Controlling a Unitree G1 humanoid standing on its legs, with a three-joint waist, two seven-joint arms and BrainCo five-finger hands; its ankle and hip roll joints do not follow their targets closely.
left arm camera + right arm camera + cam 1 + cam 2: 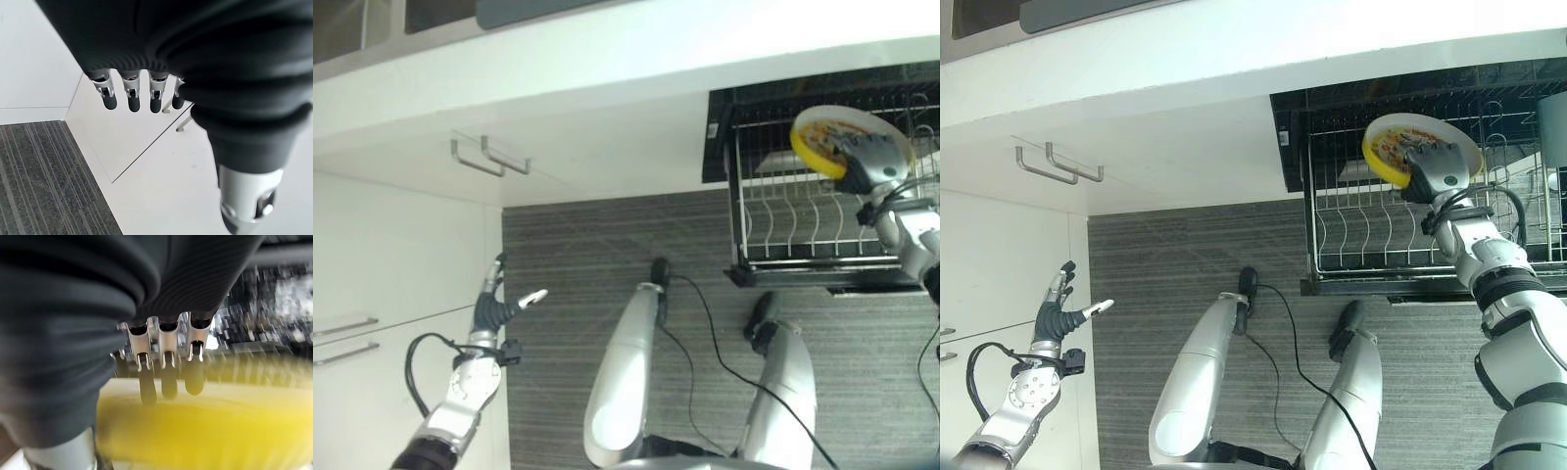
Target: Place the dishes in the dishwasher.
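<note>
My right hand (pixel 1437 168) is letting go of a yellow-rimmed plate (pixel 1408 143), fingers opening over its edge, the plate tilted above the wire rack (pixel 1400 235) of the open dishwasher (pixel 1293 147). My left hand (pixel 1060 311) hangs with fingers spread beside the white cabinet (pixel 1009 255), above grey striped floor (pixel 1185 255).

- Dishwasher rack (pixel 1410 230): stood pulled out at the right, over the floor (pixel 1185 255), below the worktop (pixel 1234 59) edge.
- Plate (pixel 1400 142): sat above the rack's far part, being let go by the right hand (pixel 1435 168).
- Cabinet handles (pixel 1058 164): were at the left, under the worktop.
- Left hand (pixel 1060 311): hung before the left cabinet (pixel 999 264).
</note>
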